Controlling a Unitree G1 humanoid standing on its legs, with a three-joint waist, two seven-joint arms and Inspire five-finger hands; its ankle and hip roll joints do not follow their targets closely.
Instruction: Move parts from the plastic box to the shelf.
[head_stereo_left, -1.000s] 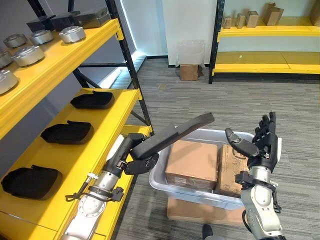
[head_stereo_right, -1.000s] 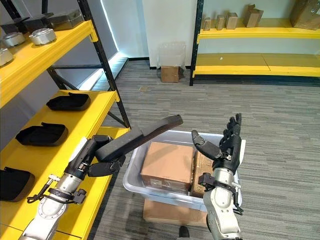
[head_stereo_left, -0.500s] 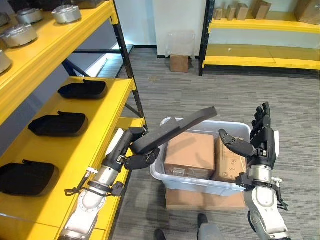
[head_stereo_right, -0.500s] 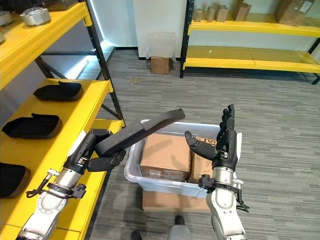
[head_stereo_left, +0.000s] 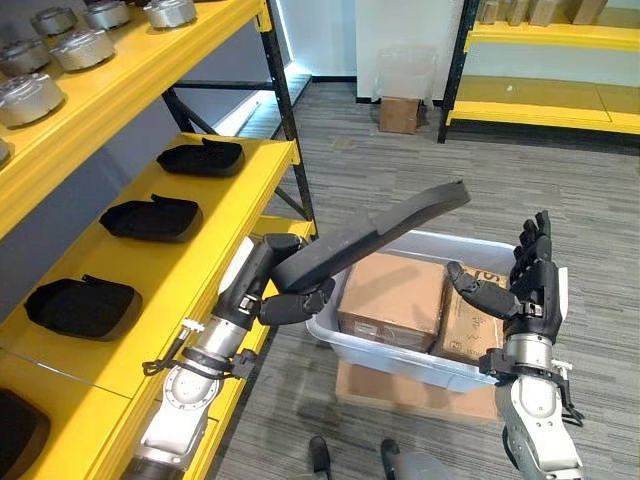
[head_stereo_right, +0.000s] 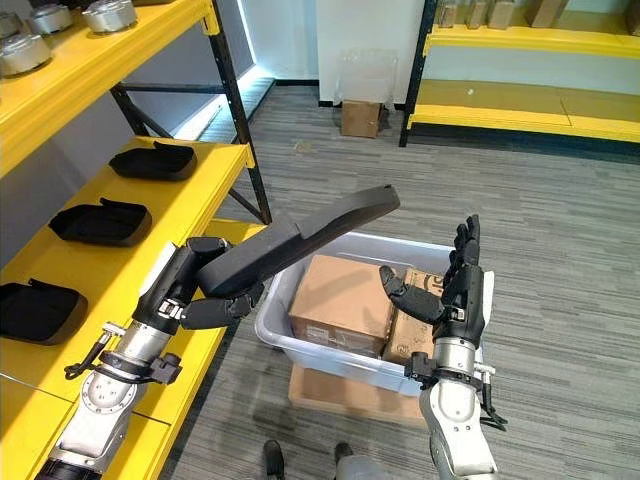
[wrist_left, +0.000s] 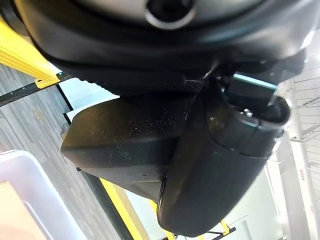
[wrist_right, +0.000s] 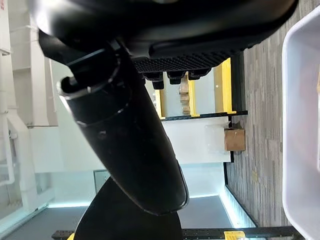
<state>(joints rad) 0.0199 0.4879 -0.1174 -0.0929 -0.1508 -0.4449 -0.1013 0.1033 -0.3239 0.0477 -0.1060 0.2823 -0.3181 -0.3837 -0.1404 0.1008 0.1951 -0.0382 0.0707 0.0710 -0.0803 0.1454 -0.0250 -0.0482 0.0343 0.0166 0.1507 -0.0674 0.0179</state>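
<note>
- Nearest in, the long black part (head_stereo_left: 365, 243) is being gripped at its thick end by the left hand (head_stereo_left: 275, 285), fingers and thumb curled round it, with the thin end being held up and out over the plastic box (head_stereo_left: 420, 345).
- Compared with a second ago, the part is being held in pretty much the same raised tilt and the grip looks unchanged, so it's still a carry, not a placement yet. The whole scene is being framed differently now, with the camera moved: more of the lower yellow shelf (head_stereo_left: 170, 290) is being shown, which probably means a turn toward it is being made.
- The right hand (head_stereo_left: 527, 285) is still being held up beside the box, fingers straight and spread, nothing in it.
- The box is being left with two cardboard cartons (head_stereo_left: 392, 300) inside and a flat cardboard piece (head_stereo_left: 415, 392) under it.
- Further left, black trays (head_stereo_left: 150, 217) are being kept in a row on the shelf; a free spot nearer the robot looks like the likely drop point.
- In the left wrist view, the thumb (wrist_left: 220, 165) is being shown pressed against the part's underside (wrist_left: 125, 145), which the head views are hiding.
- Far back, a second yellow rack (head_stereo_left: 545, 95) and a small carton (head_stereo_left: 399, 113) on the floor are being seen.
</note>
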